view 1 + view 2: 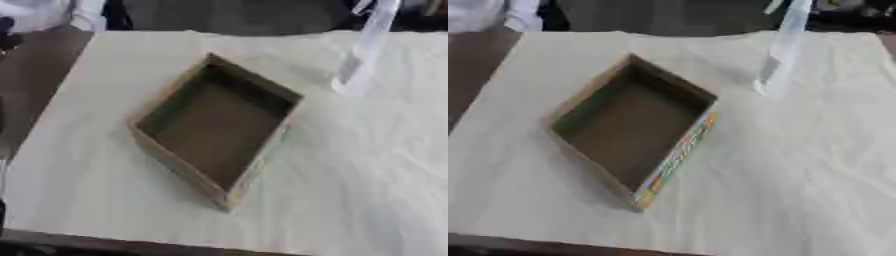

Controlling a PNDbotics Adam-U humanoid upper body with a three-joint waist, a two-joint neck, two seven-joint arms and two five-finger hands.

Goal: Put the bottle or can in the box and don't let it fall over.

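Observation:
An open brown cardboard box (166,102) lies turned diamond-wise on the cream cloth, left of the middle; nothing is inside it. Its right outer wall carries a coloured printed strip (677,155). A tall clear bottle (363,50) stands upright at the far right of the cloth, its top running out of the picture's upper edge. It stands apart from the box, to the box's upper right. Neither of my hands shows in either view.
The cream cloth (350,175) covers most of a dark brown table (39,75), which shows bare along the left side and the near edge. A person in white (44,12) is at the far left corner, not touching anything.

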